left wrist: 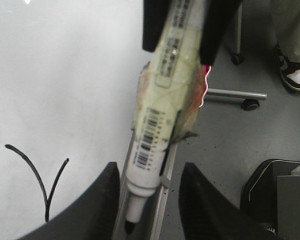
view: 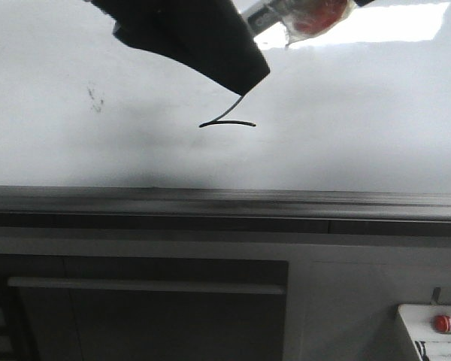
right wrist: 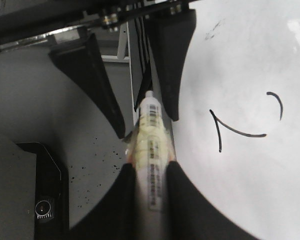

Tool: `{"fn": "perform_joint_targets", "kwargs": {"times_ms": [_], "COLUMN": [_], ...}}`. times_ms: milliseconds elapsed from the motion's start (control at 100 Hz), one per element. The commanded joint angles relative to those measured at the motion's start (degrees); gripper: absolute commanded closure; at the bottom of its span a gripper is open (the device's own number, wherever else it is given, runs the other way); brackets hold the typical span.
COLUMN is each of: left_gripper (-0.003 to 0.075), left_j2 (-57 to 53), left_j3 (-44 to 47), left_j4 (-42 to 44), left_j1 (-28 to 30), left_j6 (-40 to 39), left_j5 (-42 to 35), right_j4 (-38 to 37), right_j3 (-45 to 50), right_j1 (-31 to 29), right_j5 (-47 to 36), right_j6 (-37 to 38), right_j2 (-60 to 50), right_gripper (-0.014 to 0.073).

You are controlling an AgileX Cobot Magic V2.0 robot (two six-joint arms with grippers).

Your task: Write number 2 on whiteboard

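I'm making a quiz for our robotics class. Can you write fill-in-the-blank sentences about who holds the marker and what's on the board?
1. The marker is gripped by the fingers of the ____ gripper.
2. The left gripper has its fingers ____, one on each side of the marker's tip.
3. The number 2 on the whiteboard is drawn in ____ ink.

Missing words: right; open; black.

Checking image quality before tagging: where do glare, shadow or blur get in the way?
Front view: bright glare patch on the whiteboard; a dark blurred arm covers the top of the number 2. Left wrist view: marker is soft, motion-blurred. Right wrist view: strokes sharp.
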Motion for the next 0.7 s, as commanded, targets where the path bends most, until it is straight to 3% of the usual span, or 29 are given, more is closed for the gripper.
{"fn": "perform_joint_targets", "kwargs": {"times_ms": [0,310,690], "left_gripper": [0.0531,0.068,0.0738], "left_j2": [-1.5,-1.5,-1.5], "left_j3": [-2.2,-2.2,-2.2], "left_j4": [-2.1,-2.1,-2.2], "left_j1": [-0.4,-0.4,-0.4], "left_j6": [0.0,0.0,0.0], "left_j5": [-2.9,-3.4,-3.5], "right_j4": [2.7,2.7,2.8], "right_j3": [-1.3,-1.3,-1.3], "right_j1": [0.0,0.0,0.0], "right_j5": [-1.7,-1.8,0.1], "right_j6": [-0.5,-0.5,-0.5], "right_j2": [-1.1,-1.1,-1.1], "right_gripper": [0.0606,0.0606,0.0606]}}
